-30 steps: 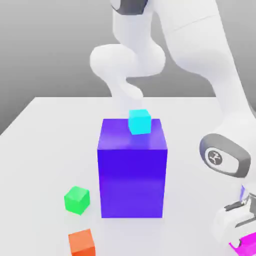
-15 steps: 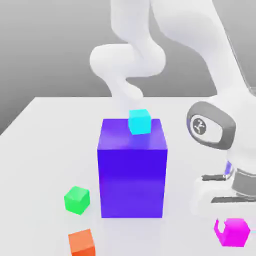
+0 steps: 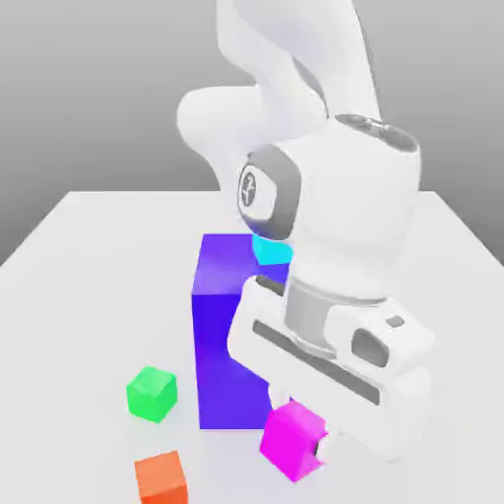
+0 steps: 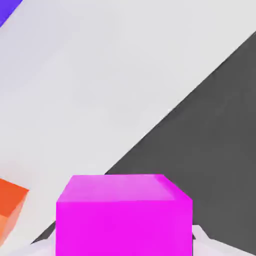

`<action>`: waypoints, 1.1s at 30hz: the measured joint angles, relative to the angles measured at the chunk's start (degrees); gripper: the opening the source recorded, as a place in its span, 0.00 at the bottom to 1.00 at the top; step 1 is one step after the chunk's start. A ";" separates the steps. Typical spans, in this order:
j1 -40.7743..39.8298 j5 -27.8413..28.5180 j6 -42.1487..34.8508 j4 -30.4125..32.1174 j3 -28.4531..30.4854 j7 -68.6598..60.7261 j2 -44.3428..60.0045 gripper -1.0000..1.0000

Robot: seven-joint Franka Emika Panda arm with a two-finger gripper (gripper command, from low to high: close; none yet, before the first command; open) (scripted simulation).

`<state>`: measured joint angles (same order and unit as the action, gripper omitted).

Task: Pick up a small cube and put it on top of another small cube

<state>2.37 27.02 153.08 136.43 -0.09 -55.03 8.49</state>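
The small magenta cube [image 3: 290,438] hangs above the table in front of the big blue-purple block [image 3: 221,325], with my gripper [image 3: 303,448] shut on it. In the hand view the magenta cube [image 4: 124,215] sits large and close between the fingers. The small green cube [image 3: 152,394] rests on the table toward the exterior view's left of the block, a good way from the held cube. My tilted hand and wrist cover the block's right half.
An orange cube [image 3: 160,477] lies near the front edge just below the green one, and the hand view shows that orange cube [image 4: 10,205] too. A cyan cube [image 3: 271,252] sits on top of the blue-purple block, partly hidden by my arm. The white table [image 3: 89,285] ends close in front.
My gripper lifted the magenta cube from the exterior view's lower right and carried it leftward, now in front of the big block. The other cubes stayed put.
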 joint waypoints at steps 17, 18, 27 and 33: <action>-11.94 0.07 2.62 9.17 7.58 33.63 -12.37 0.00; -12.68 -0.21 2.84 9.73 7.89 35.39 -13.00 0.00; -12.98 -10.61 2.54 18.84 13.44 31.55 -17.15 0.00; -9.42 -19.92 1.01 25.43 17.56 16.61 -16.61 0.00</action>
<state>-7.06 7.10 154.09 161.86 17.47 -38.42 -8.11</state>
